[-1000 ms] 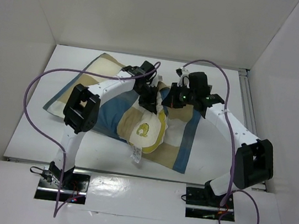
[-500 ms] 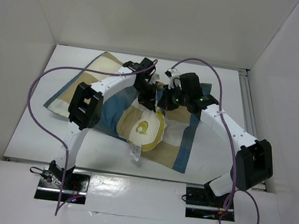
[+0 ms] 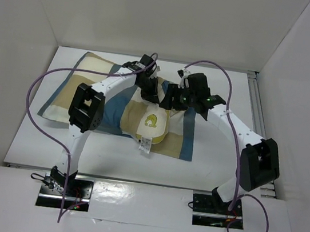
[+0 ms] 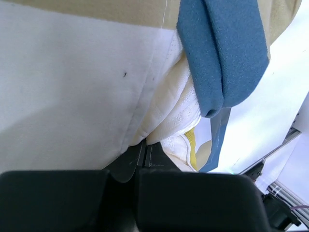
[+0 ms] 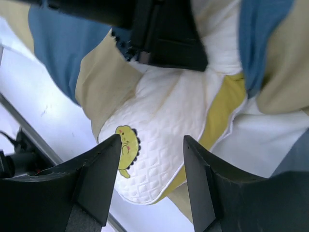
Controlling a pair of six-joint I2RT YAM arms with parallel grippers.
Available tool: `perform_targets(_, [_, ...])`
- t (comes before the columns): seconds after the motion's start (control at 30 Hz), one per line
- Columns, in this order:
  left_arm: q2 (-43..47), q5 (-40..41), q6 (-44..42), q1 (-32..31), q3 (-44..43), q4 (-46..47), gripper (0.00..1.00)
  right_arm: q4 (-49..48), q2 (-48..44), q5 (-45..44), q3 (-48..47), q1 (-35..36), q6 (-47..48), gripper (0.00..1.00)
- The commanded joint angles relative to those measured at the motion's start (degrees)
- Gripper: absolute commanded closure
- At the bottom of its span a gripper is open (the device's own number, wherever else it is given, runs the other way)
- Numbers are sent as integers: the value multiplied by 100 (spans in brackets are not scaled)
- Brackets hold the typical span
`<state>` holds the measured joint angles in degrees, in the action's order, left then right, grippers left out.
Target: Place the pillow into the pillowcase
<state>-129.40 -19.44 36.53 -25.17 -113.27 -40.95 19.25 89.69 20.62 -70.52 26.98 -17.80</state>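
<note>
Across the white table (image 3: 218,159): pillowcase (image 3: 90,86), soft woven check in blue, tan and cream, lying rumpled. Pillow (image 3: 152,126), quilted cream with a yellow band, is sitting mostly inside, one rounded corner poking out. Left gripper (image 4: 145,147) is pinching the pillowcase hem, jaws together. Right gripper (image 5: 152,145) is hovering over that corner, fingers apart and empty. Stuffing looks nearly finished; the next move is calling for pushing the corner in.

The pillowcase (image 3: 59,99) — big blue, tan and cream checks — lies spread across the white table (image 3: 31,133), rumpled towards the middle. Only one corner of the pillow (image 3: 152,128) shows, poking out at the near edge — cream-white and quilted, yellow logo facing up, yellow band alongside, white tag at its tip.
</note>
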Motion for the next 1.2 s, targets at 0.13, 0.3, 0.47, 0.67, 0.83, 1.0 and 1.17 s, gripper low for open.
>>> perform_targets(0.13, [503,652,-226,-41,-63,-299,87,-263,-1286,-1059,538,-456,-496,37])
perform_targets(0.3, [1171,1117,-699,-347,-178,-616,36,246,-2015,-1437,1144,-720,-663,30])
perform_targets(0.47, [1541,1862,-1122,-971,-107,-1089,0,378,-2447,-1430,1725,-1002,-882,23])
perform_targets(0.67, [1286,3586,-956,-2132,156,-1688,0,202,-2632,-999,2236,-1345,-1085,22])
perform_targets(0.83, [1181,3965,-499,-2326,823,-1680,0,202,-2702,-815,2236,-1573,-1085,22])
perform_targets(1.0, [724,4414,-437,-2256,615,-1793,38,-156,-2702,-525,2359,-1573,-1085,24])
perform_targets(1.17, [801,4143,-743,-1817,-115,-2163,100,-1314,-2457,186,2771,-1573,-1629,31])
